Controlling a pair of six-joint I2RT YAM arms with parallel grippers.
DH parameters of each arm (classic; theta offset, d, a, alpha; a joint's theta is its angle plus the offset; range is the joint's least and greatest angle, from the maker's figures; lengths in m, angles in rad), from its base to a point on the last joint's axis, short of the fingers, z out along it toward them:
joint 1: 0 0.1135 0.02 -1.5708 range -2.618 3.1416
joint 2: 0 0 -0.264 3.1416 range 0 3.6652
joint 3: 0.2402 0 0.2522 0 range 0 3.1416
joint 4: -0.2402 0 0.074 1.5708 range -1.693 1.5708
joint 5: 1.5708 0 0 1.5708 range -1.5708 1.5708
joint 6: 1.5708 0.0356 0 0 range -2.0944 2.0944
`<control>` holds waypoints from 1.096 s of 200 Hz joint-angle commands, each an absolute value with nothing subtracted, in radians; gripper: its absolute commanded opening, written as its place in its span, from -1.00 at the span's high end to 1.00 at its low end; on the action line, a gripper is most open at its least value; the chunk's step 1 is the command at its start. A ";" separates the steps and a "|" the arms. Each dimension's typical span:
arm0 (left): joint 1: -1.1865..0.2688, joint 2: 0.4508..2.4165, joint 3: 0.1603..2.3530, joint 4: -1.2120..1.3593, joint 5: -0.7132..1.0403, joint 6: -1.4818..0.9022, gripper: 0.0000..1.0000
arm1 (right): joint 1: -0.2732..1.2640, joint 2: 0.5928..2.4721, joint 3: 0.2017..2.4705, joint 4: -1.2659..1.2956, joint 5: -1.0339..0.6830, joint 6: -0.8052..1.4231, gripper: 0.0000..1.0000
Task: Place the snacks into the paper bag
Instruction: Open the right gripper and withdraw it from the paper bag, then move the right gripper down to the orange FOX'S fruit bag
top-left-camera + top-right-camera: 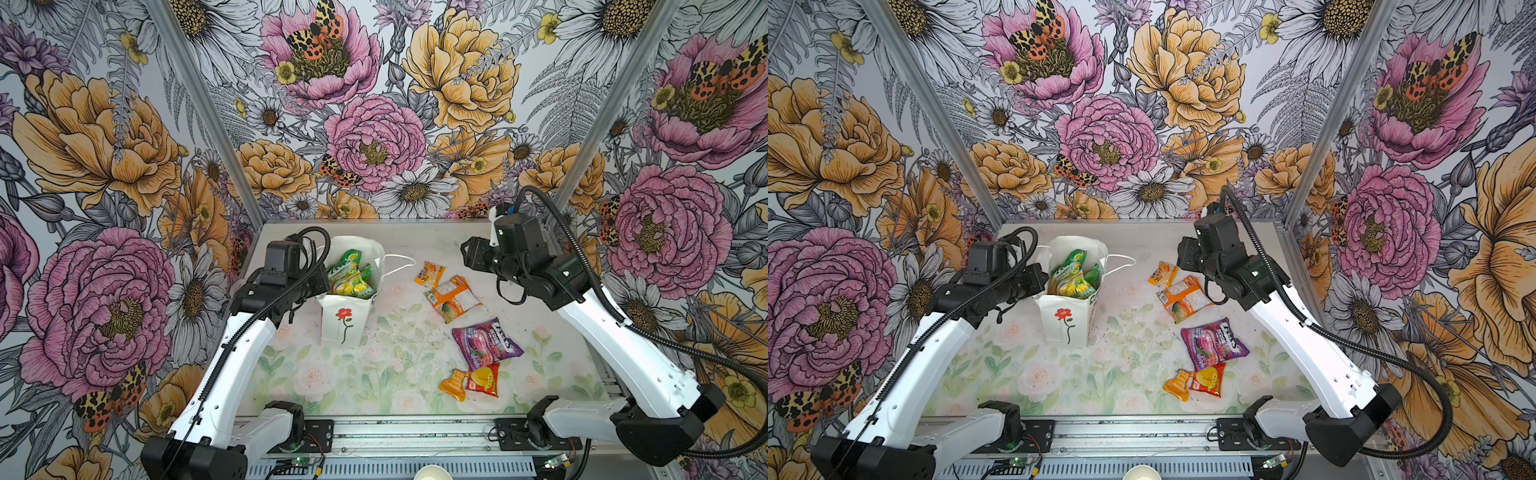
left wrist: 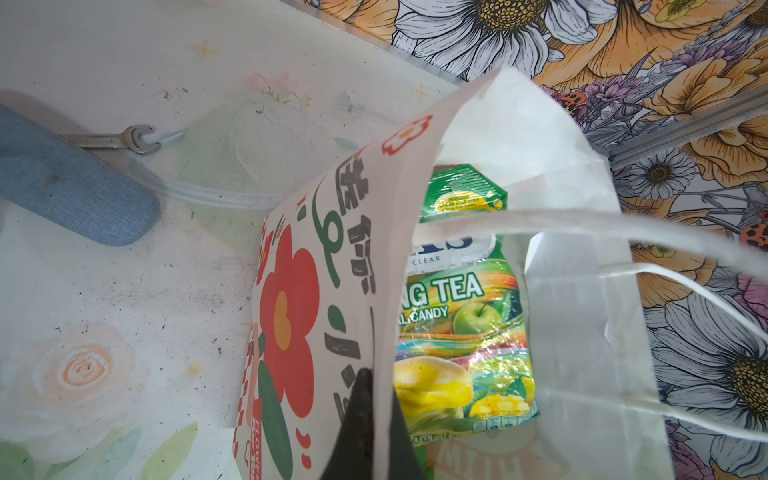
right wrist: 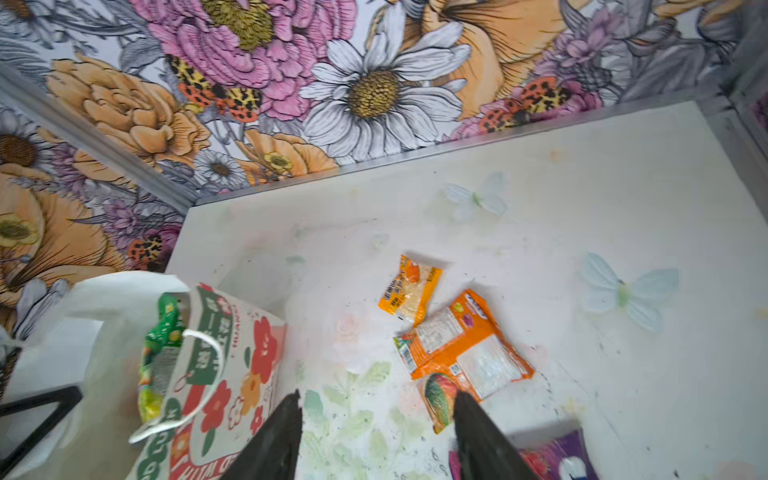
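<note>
In both top views the white paper bag (image 1: 345, 322) stands upright on the left part of the table (image 1: 374, 374). Its paper is matte and creased and its mouth gapes. A glossy green-yellow packet (image 1: 348, 279) pokes out of the mouth. To the right, crinkly film packets lie flat and loose: a small orange packet (image 1: 429, 274) and a large orange packet (image 1: 453, 299) farther off, a purple packet (image 1: 486, 343) and a red packet (image 1: 484, 380) nearer. The right gripper (image 1: 467, 253) hangs above the far right, well apart from the bag.

In the left wrist view the left gripper (image 2: 376, 399) pinches the bag's flower-printed wall (image 2: 291, 311) between its black fingers. Inside, the green-yellow packet (image 2: 461, 332) stands on end, and a white cord handle (image 2: 582, 224) crosses the mouth.

In the right wrist view the right gripper (image 3: 376, 399) has its tapered fingers spread wide, with nothing between them. The large orange packet (image 3: 461, 353) lies well below them.
</note>
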State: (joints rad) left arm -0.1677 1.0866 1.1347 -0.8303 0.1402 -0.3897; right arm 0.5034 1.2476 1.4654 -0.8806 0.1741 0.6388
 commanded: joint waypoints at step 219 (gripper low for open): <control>-0.166 1.068 1.140 -0.719 0.161 -0.387 1.00 | 0.307 1.361 0.685 -0.100 -0.091 1.107 -0.23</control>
